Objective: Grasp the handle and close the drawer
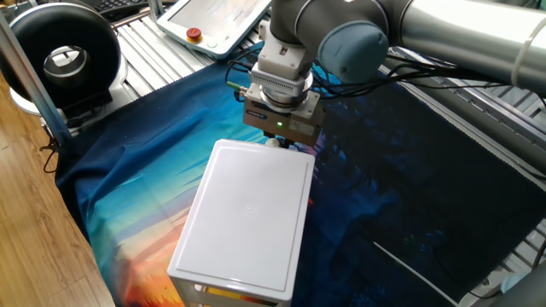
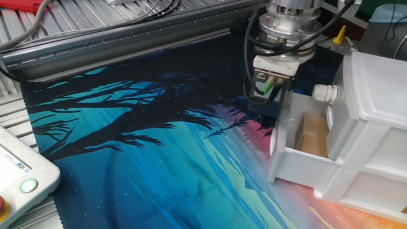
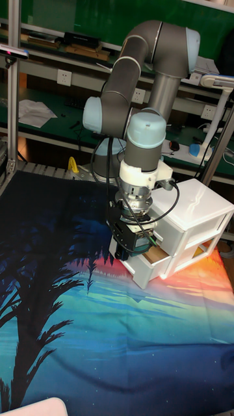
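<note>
The drawer is the lower one of a white box unit, and it stands partly pulled out with a brown inside showing. My gripper points down against its thin front panel, fingers closed there. The handle of this drawer is hidden between the fingers. A similar pale knob shows on the shut upper drawer. In the tall fixed view the gripper sits at the left face of the open drawer. From the one fixed view, the gripper is just beyond the box's far edge.
A white pendant with a red button lies behind the arm, and it shows again at the near left as the pendant. A black round device stands at the far left. A printed cloth covers the table.
</note>
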Robot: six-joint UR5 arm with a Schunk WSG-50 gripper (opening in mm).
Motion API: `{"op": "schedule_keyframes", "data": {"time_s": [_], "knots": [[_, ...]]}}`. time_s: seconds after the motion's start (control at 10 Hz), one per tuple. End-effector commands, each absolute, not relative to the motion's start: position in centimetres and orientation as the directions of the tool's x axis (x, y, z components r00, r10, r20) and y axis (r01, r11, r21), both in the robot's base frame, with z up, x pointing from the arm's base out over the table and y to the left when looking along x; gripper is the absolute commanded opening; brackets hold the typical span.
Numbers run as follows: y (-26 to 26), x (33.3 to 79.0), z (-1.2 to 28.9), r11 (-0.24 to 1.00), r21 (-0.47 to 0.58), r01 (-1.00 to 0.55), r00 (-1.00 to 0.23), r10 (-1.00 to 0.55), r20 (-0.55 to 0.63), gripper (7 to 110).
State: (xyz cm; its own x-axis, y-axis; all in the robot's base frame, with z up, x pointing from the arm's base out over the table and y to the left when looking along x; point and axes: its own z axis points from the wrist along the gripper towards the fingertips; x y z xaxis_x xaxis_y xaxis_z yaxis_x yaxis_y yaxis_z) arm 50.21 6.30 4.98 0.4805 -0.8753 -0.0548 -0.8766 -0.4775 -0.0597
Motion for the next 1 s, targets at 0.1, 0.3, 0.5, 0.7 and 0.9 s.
{"op": "schedule_keyframes", "data": {"time_s": [0.1,0.3,0.5,0.7,0.9], "knots": [[7.0,49.8,5.1,-0.464,-0.067,-0.883,0.468,-0.883,-0.050,7],[7.5,49.7,4.9,-0.465,-0.071,-0.882,0.469,-0.882,-0.048,7],[7.9,49.5,4.7,-0.460,-0.074,-0.885,0.463,-0.885,-0.045,7],[8.1,49.1,4.9,-0.456,-0.078,-0.886,0.461,-0.886,-0.053,7],[8.2,48.7,5.2,-0.443,-0.071,-0.894,0.447,-0.892,-0.061,7]]}}
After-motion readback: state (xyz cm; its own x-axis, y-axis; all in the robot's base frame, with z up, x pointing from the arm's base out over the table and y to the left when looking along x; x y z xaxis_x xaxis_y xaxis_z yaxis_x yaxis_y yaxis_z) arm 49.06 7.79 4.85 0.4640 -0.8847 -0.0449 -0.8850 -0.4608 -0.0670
